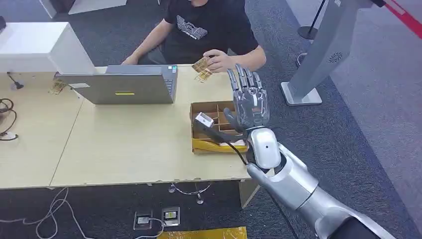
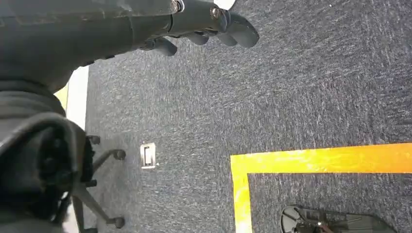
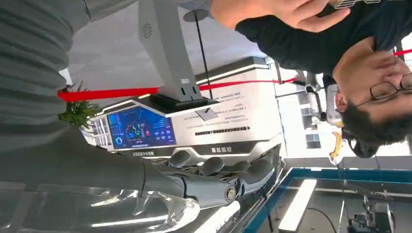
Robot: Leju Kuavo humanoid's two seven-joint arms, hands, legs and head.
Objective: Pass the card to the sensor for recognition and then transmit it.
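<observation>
Across the table a person's hand (image 1: 219,60) holds a gold card (image 1: 201,64), and a second gold card (image 1: 203,76) lies on the table just below it. My right hand (image 1: 249,99) is raised upright over the right end of a cardboard box (image 1: 211,107), fingers apart and holding nothing. Its fingers (image 3: 218,170) stretch out toward the person, whose hand (image 3: 282,12) is also seen from that wrist. A small grey camera (image 1: 204,120) with a black cable is fixed to my right wrist. My left hand (image 2: 204,24) hangs over the carpet with nothing in it.
An open grey laptop (image 1: 134,84) stands at the table's far middle. A white block (image 1: 40,45) and cables (image 1: 7,117) lie at the left, with another gold card (image 1: 57,87) nearby. A grey pillar stand (image 1: 318,55) rises right of the table (image 1: 124,149).
</observation>
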